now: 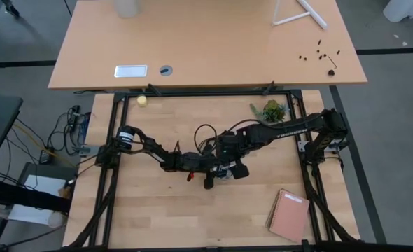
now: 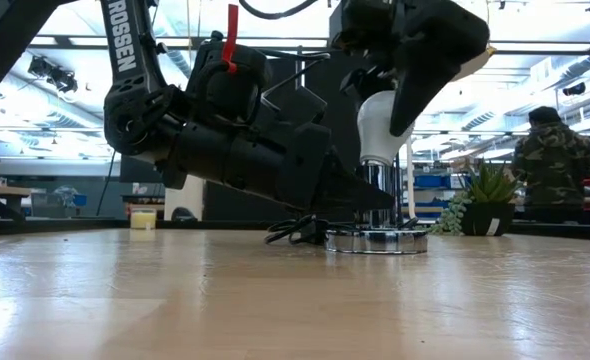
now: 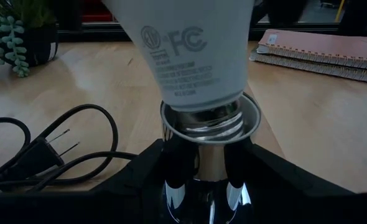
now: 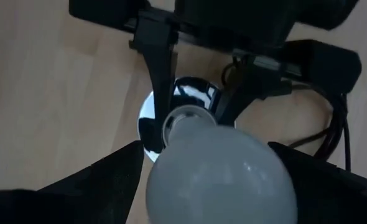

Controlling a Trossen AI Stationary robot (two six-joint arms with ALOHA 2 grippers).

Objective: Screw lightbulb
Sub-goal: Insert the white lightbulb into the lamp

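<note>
The white lightbulb [image 2: 378,120] stands upright with its grey screw base [image 3: 203,126] in the cup of the silver socket [image 2: 377,196]. The socket's round disc [image 2: 375,241] rests flat on the table near the middle. My left gripper [image 3: 205,165] comes from the table's left and is shut on the socket's chrome stem. My right gripper [image 4: 218,180] comes from above and from the right, and is shut on the bulb's glass. In the high view both grippers meet over the socket [image 1: 224,170], which they hide. My left gripper pinches the socket's chrome stem [image 3: 211,177] between its two fingers, just below the cup. The fingers come low and slanting from the table's left. The socket stands upright with its disc on the table. My right gripper holds the bulb's round glass head [image 4: 224,177] between its two fingers [image 4: 118,177], one on each side. The fingers point down from above. The bulb stands upright, its screw base in the socket's cup.
The socket's black cord and plug [image 3: 43,152] lie on the table just left of the socket. A small potted plant [image 1: 271,110] stands at the back right, a pink notebook [image 1: 289,215] at the near right, a yellowish ball [image 1: 142,100] at the back left. A person [image 2: 555,165] stands beyond the table.
</note>
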